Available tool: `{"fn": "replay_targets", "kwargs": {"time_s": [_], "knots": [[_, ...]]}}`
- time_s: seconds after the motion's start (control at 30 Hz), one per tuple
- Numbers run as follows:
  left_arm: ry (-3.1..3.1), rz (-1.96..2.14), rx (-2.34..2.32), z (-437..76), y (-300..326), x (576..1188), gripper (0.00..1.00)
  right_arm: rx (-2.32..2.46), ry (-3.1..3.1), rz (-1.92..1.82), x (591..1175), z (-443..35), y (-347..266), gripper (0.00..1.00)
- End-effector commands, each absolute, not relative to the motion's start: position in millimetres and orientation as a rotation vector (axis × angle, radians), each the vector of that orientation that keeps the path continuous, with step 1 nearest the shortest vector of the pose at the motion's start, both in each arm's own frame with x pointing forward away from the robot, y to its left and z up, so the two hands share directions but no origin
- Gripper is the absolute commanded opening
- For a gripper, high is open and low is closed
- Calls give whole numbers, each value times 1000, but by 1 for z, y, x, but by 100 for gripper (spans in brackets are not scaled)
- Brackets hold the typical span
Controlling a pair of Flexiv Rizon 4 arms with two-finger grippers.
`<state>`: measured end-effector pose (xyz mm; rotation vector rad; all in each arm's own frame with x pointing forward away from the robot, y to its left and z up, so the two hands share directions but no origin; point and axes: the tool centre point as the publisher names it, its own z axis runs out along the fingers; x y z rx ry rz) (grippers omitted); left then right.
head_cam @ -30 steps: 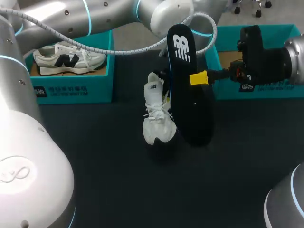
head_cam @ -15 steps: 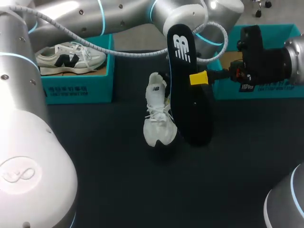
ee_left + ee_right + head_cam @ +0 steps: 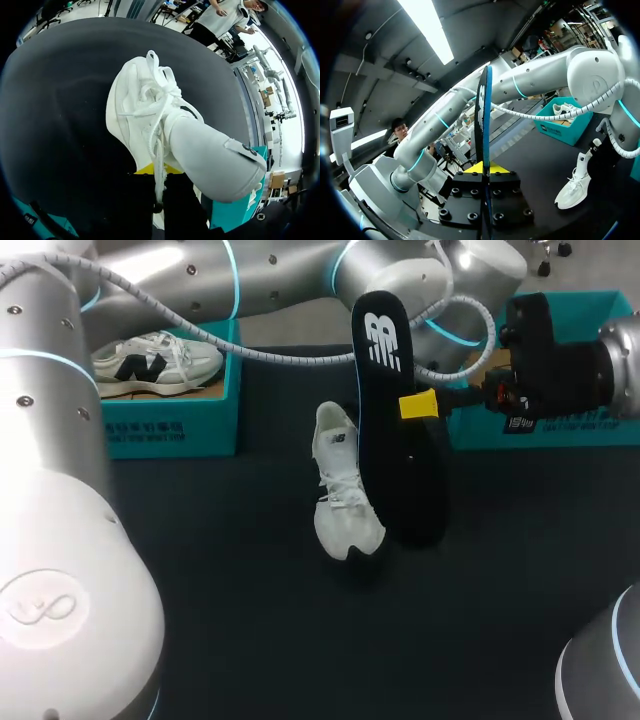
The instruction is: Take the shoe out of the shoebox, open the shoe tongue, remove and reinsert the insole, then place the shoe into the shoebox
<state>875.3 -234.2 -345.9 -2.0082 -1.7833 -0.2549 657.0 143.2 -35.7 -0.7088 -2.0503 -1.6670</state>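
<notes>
A white shoe point(image 3: 343, 490) hangs toe-down over the middle of the dark table. My left gripper point(image 3: 152, 170) is shut on its heel end, with one yellow tip showing under the laces. In the head view that gripper is hidden behind the insole. The shoe's tongue point(image 3: 215, 162) juts up toward the left wrist camera. A long black insole point(image 3: 397, 430) stands upright just right of the shoe. My right gripper point(image 3: 418, 403) is shut on the insole's middle. In the right wrist view the insole point(image 3: 483, 120) is seen edge-on between the yellow tips of my right gripper point(image 3: 483, 168). The white shoe point(image 3: 574, 186) lies beyond it.
A teal shoebox point(image 3: 170, 425) at the back left holds a second white shoe point(image 3: 155, 358) with a dark logo. Another teal shoebox point(image 3: 560, 430) stands at the back right behind my right arm. My left arm point(image 3: 300, 280) spans the back of the table.
My left arm has carried the white shoe a little to the right, closer to the insole, and its toe now tilts rightward. The right gripper and insole have stayed put.
</notes>
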Motion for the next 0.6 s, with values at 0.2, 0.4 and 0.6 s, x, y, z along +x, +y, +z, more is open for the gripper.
{"fn": "replay_targets", "kwargs": {"time_s": [0.2, 0.4, 0.6], "knots": [[-1732, -226, -2004, -365, -245, 877, 0, -709, -2051, -1665, 658, -37, 144, 0], [-1723, -200, -1996, -378, -251, 875, 0, -709, -2051, -1665, 658, -37, 144, 0], [-1760, -151, -2002, -376, -255, 869, 91, -709, -2051, -1665, 658, -37, 144, 0]]}}
